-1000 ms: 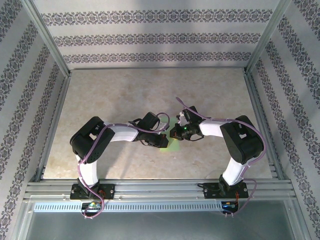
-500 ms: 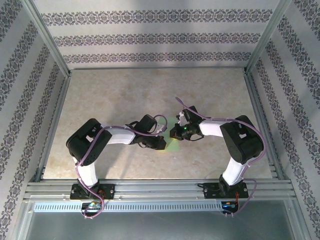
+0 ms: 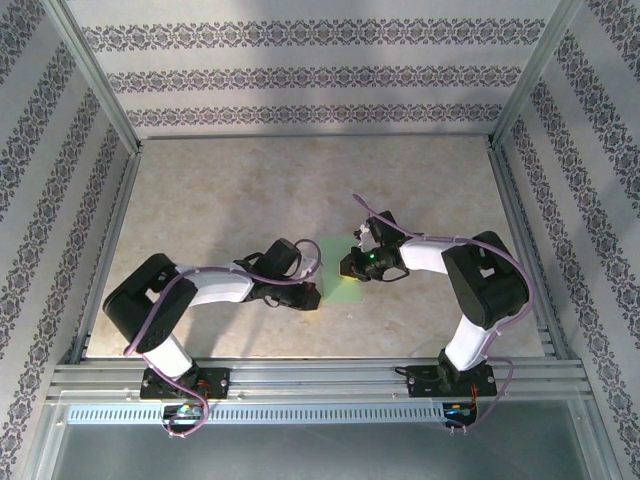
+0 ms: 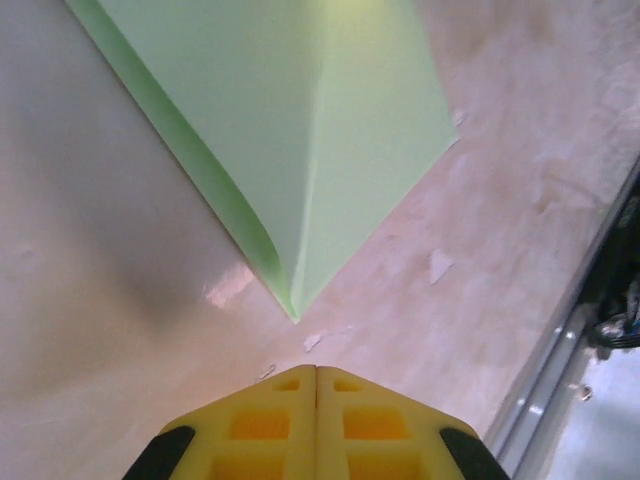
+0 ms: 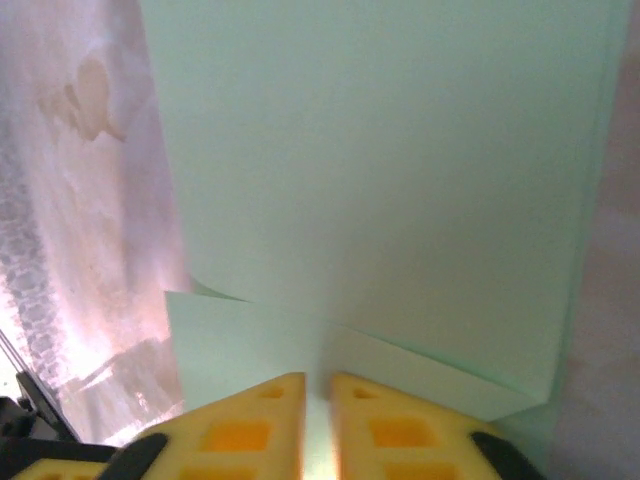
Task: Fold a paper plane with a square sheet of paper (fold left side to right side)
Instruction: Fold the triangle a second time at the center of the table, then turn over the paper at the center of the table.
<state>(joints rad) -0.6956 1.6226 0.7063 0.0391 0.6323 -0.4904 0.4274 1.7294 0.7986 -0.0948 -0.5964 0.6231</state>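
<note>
**Fig. Two-arm cell, top + wrist views.**

**(a) Top view.** Sheet is pale green and lies on the beige table, near-centre, between the two grippers. It is creased, so taller than wide in this view. L gripper sits low at the sheet's near-left corner, w/ the L arm stretched flat across the table from its base. R gripper is at the sheet's right edge, w/ the R arm bent at the elbow and a green LED lit on its wrist. Purple cables run along both arms. Patterned walls enclose three sides, and an alu. rail spans the near edge.

**(b) L wrist view.** Yellow fingers are pressed together w/ only a seam between them, and hold nothing. A pointed corner of the sheet lies just ahead of the tips, w/ bare table between, so no contact. A crease ridge runs back from that corner. The left-hand layer's edge is lifted slightly off the table.

**(c) R wrist view.** Yellow fingers are almost together, w/ a thin pale slit between them, and are just over the sheet's surface. The sheet spreads away from the tips. A folded flap edge crosses it just ahead of the fingers.
</note>
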